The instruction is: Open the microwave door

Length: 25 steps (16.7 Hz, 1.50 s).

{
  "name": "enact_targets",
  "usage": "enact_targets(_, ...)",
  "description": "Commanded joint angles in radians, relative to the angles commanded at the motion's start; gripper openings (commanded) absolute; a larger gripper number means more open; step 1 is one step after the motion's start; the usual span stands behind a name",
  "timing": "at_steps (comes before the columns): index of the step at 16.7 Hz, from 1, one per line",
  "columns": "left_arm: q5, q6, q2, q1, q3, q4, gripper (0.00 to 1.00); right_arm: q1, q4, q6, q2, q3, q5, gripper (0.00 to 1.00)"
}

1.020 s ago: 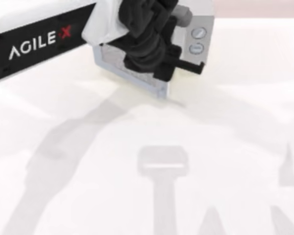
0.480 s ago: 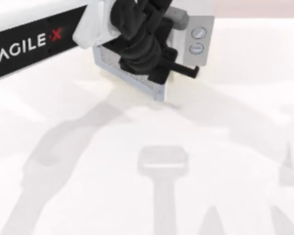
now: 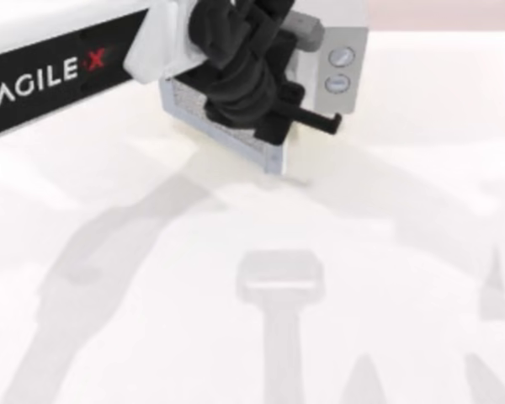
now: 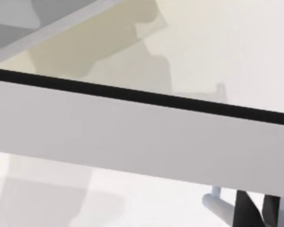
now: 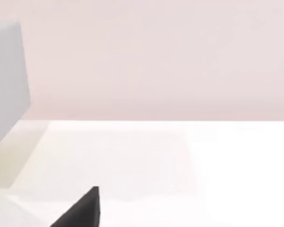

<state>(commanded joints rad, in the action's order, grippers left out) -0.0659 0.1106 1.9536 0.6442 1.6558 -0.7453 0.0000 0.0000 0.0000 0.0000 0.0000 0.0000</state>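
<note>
The light-grey microwave (image 3: 351,38) stands at the table's far edge, its two silver knobs (image 3: 342,56) showing on the control panel. The microwave door (image 3: 231,141) with its speckled mesh window hangs partly swung out, its free corner pointing toward the table's middle. My left gripper (image 3: 316,118) sits over the door's free end. In the left wrist view the door's edge (image 4: 132,137) fills the frame, and my left gripper (image 4: 258,210) is shut around the silver handle bar (image 4: 217,205). Of my right gripper only one black fingertip (image 5: 83,210) shows, in the right wrist view.
The white table (image 3: 387,252) stretches in front of the microwave, crossed by grey arm shadows. The left arm's black and white forearm (image 3: 59,71) reaches in from the far left. A grey side of the microwave (image 5: 7,80) shows in the right wrist view.
The left arm has shifted a little to the left and toward the near side, taking the door's free end with it. Over the last half second almost nothing has moved.
</note>
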Motion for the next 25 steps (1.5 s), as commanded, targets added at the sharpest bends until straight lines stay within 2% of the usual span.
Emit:
enact_targets(11, 0.000, 0.000, 0.000, 0.000, 0.000, 0.000, 0.00, 0.000, 0.000, 0.000, 0.000, 0.000, 0.000, 1.00)
enact_targets(14, 0.013, -0.011, -0.006, 0.001, -0.016, 0.003, 0.00, 0.000, 0.000, 0.000, 0.000, 0.000, 0.000, 1.00)
enact_targets(20, 0.077, -0.132, -0.079, -0.037, -0.106, 0.032, 0.00, 0.000, 0.000, 0.000, 0.000, 0.000, 0.000, 1.00)
enact_targets(25, 0.079, -0.135, -0.080, -0.039, -0.109, 0.032, 0.00, 0.000, 0.000, 0.000, 0.000, 0.000, 0.000, 1.00)
